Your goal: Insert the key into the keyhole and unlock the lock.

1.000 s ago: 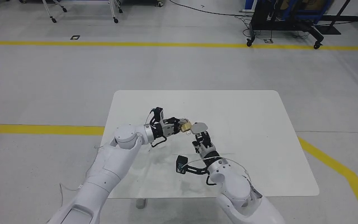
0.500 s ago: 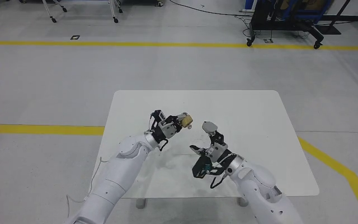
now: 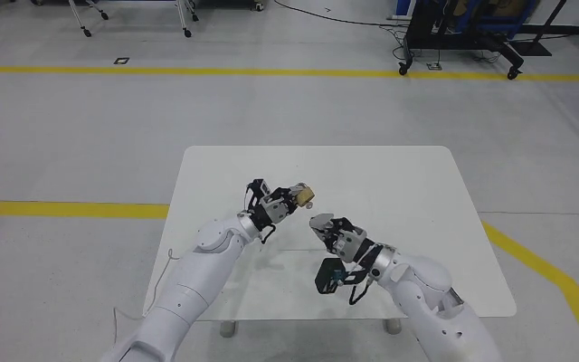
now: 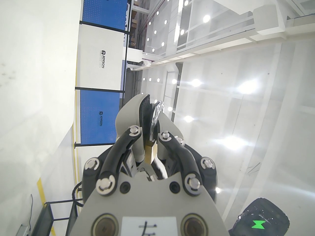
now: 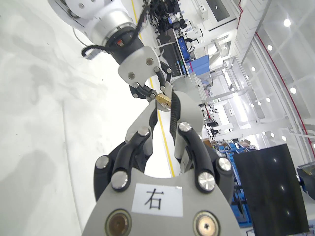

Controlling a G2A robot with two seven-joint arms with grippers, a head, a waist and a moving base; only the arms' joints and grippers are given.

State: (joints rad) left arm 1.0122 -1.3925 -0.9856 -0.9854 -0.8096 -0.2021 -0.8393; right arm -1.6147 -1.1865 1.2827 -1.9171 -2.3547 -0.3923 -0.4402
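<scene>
Brass padlock [image 5: 163, 98], silvery at one end, sits clamped in the left gripper [image 4: 152, 115], just beyond the right gripper [image 5: 164, 110], whose jaws stand partly apart, empty, above the white table [image 3: 407, 181].

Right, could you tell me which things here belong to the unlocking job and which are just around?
Job: brass lock, clamped in the left gripper; right gripper, open, just short of it.
Just around: white table underneath; black wheeled cart behind; yellow floor lines.
</scene>
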